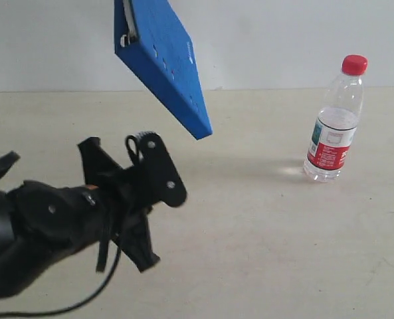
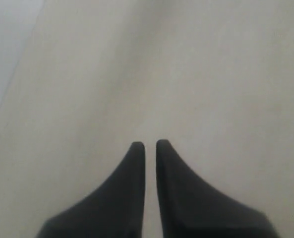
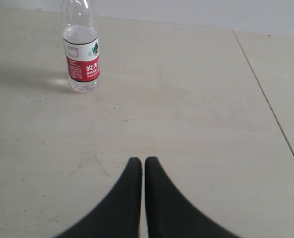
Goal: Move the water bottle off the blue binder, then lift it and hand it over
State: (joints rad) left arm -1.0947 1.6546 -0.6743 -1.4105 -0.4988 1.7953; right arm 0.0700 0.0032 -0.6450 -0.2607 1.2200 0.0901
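Note:
The water bottle [image 1: 334, 126] stands upright on the beige table at the right, red cap on top. It is well apart from the blue binder [image 1: 167, 60], which hangs tilted in the air at the upper left. Whatever holds the binder is out of view above. My left arm [image 1: 64, 219] sits low at the left, below the binder. Its gripper [image 2: 150, 144] is shut over bare table with nothing between the fingers. My right gripper [image 3: 145, 159] is shut and empty, and the water bottle [image 3: 81, 54] stands some way ahead of it. The right arm does not show in the exterior view.
A pale wall [image 1: 283, 40] runs along the back of the table. A thin seam [image 3: 265, 99] crosses the tabletop in the right wrist view. A loose black cable [image 1: 84, 299] hangs under the left arm.

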